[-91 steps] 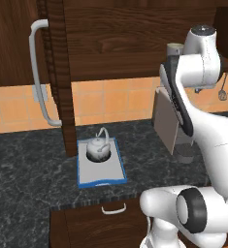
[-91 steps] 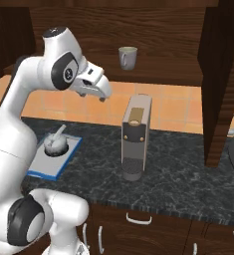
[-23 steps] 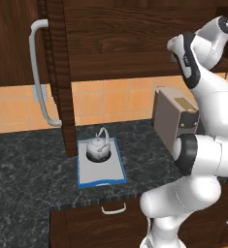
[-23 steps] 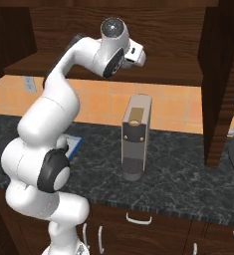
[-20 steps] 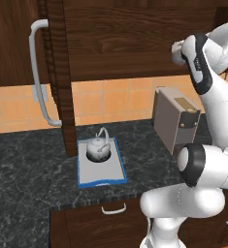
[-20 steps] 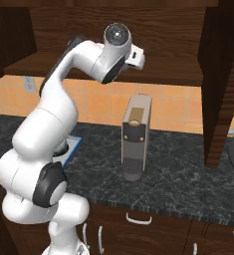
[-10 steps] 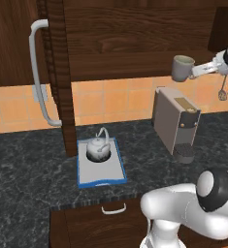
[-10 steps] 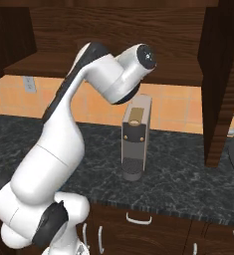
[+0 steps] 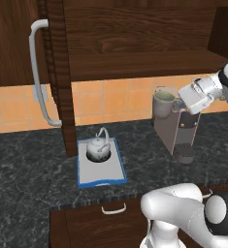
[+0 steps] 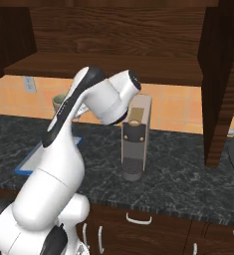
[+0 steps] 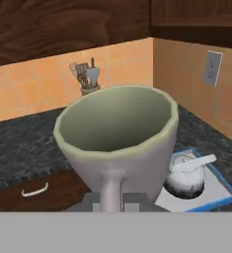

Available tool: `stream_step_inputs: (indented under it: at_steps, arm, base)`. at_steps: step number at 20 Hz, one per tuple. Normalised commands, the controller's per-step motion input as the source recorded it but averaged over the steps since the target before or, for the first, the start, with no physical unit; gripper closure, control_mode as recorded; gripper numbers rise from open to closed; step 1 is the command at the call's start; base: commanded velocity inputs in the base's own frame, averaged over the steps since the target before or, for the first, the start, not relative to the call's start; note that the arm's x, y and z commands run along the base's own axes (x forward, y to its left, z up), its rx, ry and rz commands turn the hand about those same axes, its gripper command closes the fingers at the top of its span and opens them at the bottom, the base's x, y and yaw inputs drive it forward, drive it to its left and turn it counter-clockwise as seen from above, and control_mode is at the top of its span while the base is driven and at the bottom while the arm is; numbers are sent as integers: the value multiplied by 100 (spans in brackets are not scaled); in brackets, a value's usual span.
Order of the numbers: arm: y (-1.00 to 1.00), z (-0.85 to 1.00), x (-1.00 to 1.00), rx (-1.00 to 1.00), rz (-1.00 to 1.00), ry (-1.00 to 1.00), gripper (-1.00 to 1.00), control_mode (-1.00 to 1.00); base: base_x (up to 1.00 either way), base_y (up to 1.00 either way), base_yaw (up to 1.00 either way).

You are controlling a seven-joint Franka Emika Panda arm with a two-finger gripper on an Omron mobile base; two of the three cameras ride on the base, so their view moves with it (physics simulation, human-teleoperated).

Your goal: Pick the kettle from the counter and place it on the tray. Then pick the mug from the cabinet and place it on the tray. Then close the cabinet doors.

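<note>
One kettle (image 9: 98,147), one mug (image 9: 163,102), one tray (image 9: 101,169), one coffee machine (image 9: 176,131), one utensil holder (image 11: 89,77).

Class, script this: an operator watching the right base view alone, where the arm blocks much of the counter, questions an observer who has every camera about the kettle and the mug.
Operator: Is the kettle on the tray? The arm covers that spot for me.
Observer: Yes. In the left base view the kettle sits upright on the far end of the tray.
Operator: Is the mug gripped?
Observer: Yes. In the hand view the gripper is shut on the handle of the mug, which is upright and empty.
</note>
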Motion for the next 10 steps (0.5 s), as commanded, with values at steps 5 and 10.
stream_step_inputs:
  at_steps: [5,10]
  arm:
    - [100,-100,0,0,45,0,100,-100]
    - [95,-100,19,0,31,0,100,-100]
  base:
    - [0,0,0]
    - [0,0,0]
